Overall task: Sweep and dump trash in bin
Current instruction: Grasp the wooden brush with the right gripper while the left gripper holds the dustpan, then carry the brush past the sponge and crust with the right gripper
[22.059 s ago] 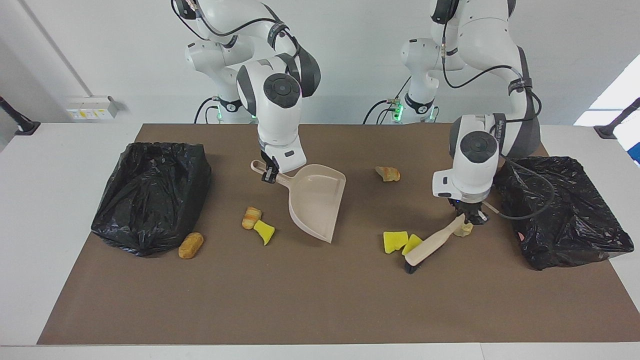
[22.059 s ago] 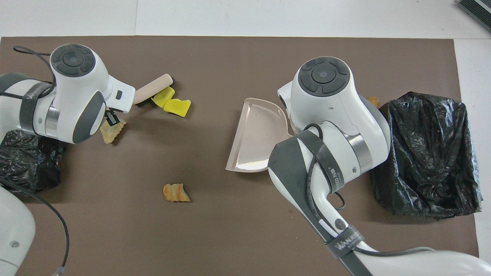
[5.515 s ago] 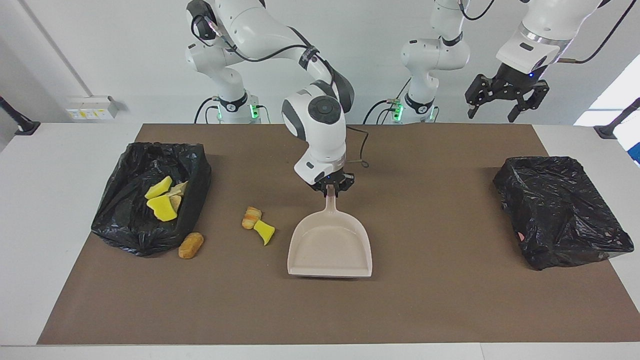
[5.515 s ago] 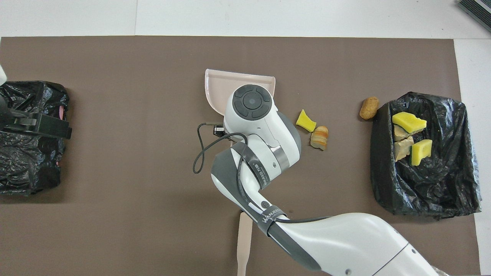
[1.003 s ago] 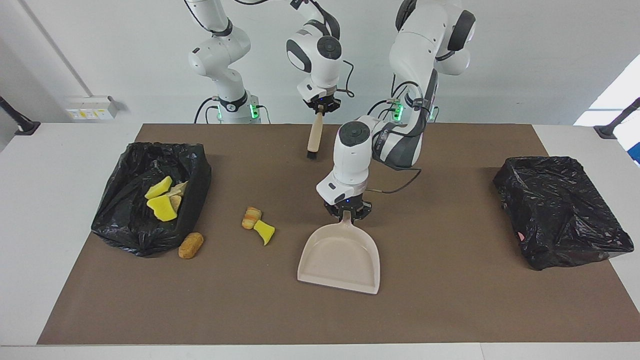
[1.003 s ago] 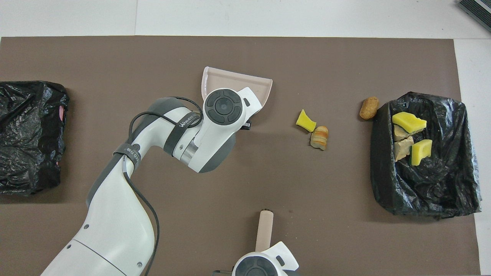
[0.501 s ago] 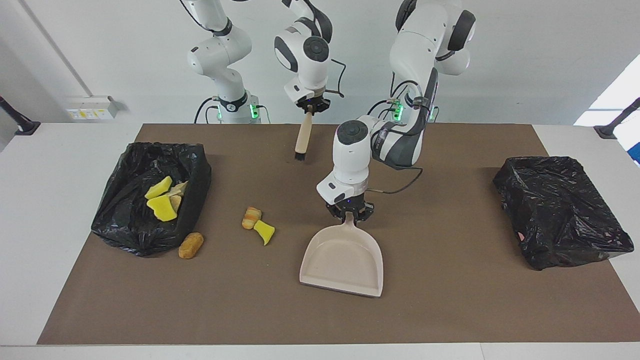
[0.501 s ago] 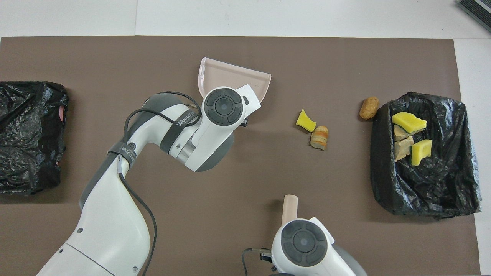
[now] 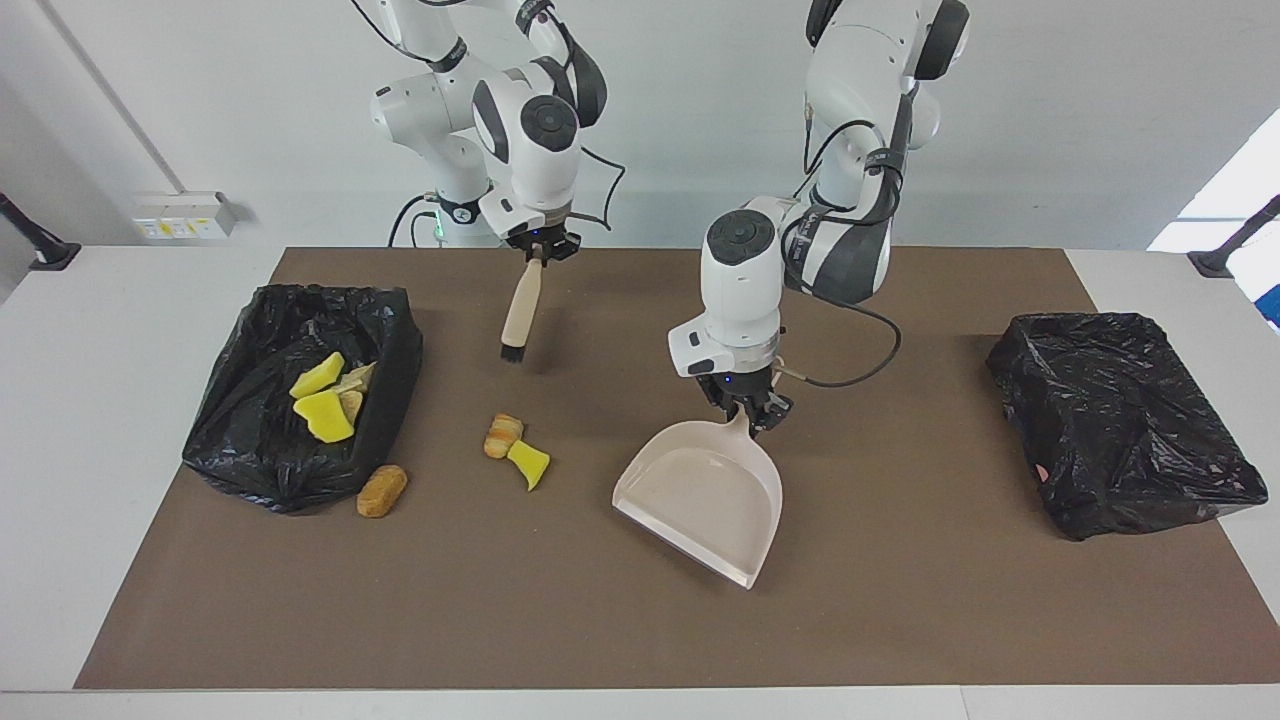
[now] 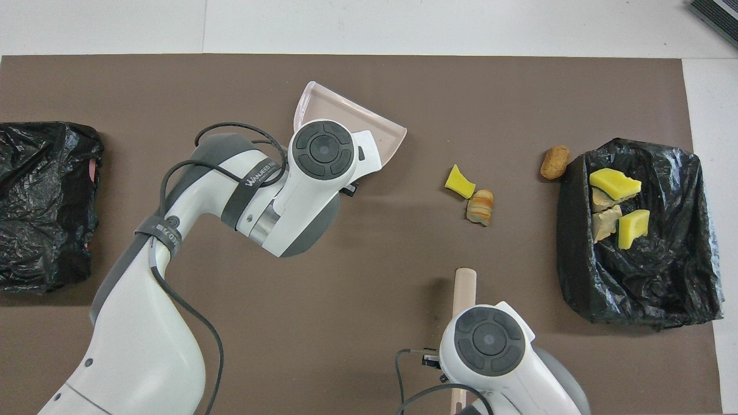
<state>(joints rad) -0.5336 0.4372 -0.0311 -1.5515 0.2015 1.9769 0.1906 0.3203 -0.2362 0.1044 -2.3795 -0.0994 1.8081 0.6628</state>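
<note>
Mid-job: several trash pieces [image 9: 325, 402] in bin [image 9: 385, 330]; three [image 9: 515, 450] on surface [image 9: 900, 600], nine o'clock of dustpan [image 9: 705, 495]. Left end effector [image 9: 748, 412] pinching dustpan handle, right end effector [image 9: 540, 250] pinching brush [image 9: 518, 312].

Facing view: high camera across the bench [image 9: 900, 620], looking at the robots and back wall, whole brown mat and both arm bases in frame. Overhead view: camera high above the robots' edge, looking steeply down and forward, closer in, arms cropped at the bottom. Views are half a turn apart. Shared: mat, both black bins [image 9: 300, 390] [image 10: 640, 230], dustpan [image 9: 705, 495] [image 10: 346, 115].
</note>
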